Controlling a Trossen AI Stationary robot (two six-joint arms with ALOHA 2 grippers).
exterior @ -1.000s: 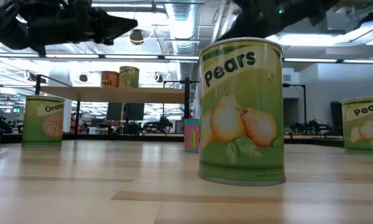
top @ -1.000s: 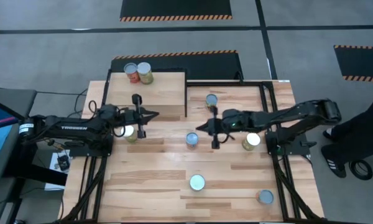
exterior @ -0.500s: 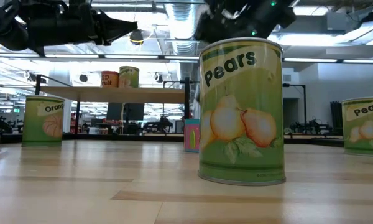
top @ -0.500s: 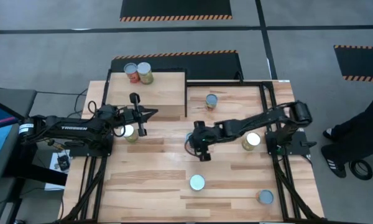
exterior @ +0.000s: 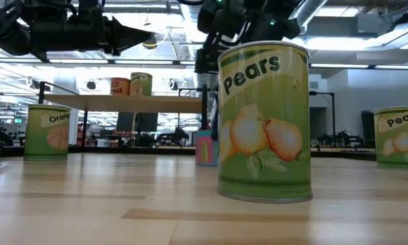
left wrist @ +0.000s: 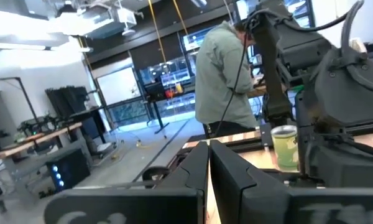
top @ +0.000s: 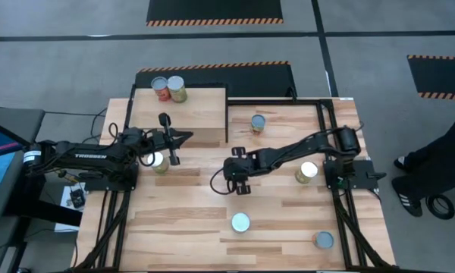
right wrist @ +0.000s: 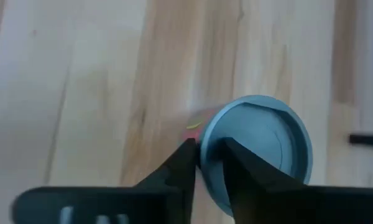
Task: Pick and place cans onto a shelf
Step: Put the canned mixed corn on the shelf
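Eight cans (top: 241, 221), one shelf (top: 201, 114)

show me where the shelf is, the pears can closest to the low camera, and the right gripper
shelf (top: 199, 108): high view, bare plywood top.
pears can (exterior: 264, 122): low view, label front.
right gripper (right wrist: 205, 163): right wrist view, between the fingertips, at a blue-lidded can's rim.
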